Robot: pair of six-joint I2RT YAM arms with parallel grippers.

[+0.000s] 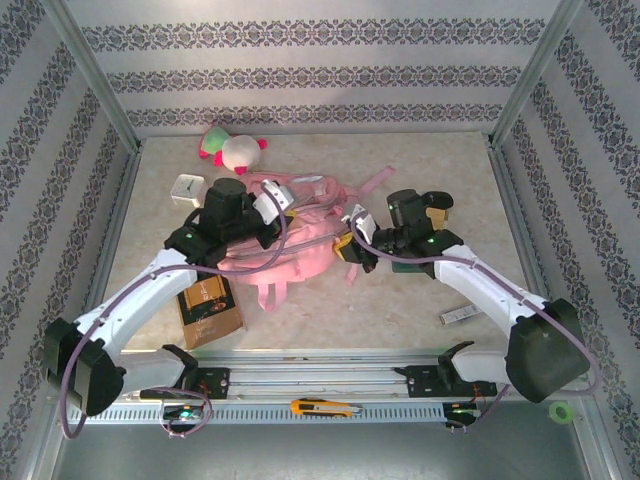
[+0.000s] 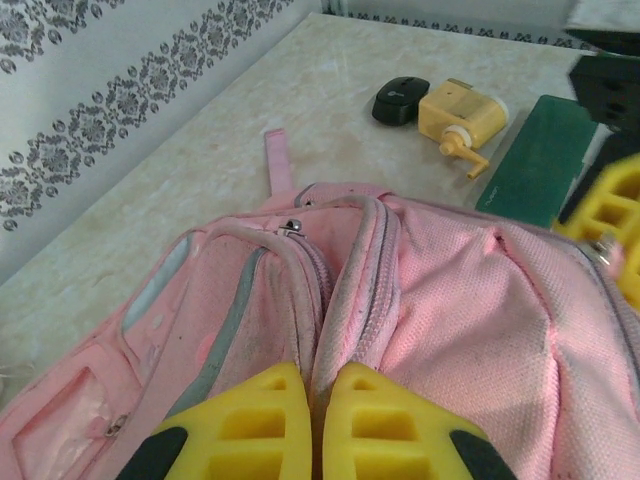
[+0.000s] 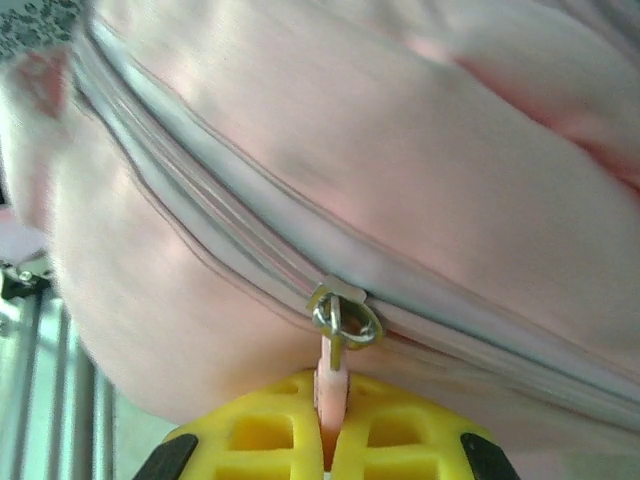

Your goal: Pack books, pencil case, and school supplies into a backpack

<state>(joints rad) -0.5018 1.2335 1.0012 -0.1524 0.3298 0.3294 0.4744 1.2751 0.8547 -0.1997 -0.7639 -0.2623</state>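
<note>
The large pink fabric backpack (image 1: 300, 252) lies flat at the middle of the tabletop (image 1: 400, 335). Both arms are on it, apparently to open a compartment before anything goes in. The left claw (image 2: 318, 395) is clenched on a raised fold of the bag's fabric beside a grey zip seam, which I judge to be an anchoring hold so the bag cannot slide. The right claw (image 3: 331, 415) is clenched on the small pink pull tab (image 3: 328, 368) hanging from the metal zip slider (image 3: 345, 318), placed to draw the zip along its track. From above, the left arm reaches in from the near left corner, elbow bent, wrist over the bag's left side. The right arm curves in from the near right corner, wrist low at the bag's right edge. The thin dark brown book (image 1: 210, 310) lies near the front edge on the left. The flat dark green pencil case (image 2: 540, 160) lies just beside the bag under the right arm, and the short pale grey-white bar (image 1: 460, 315) sits toward the front right.
</note>
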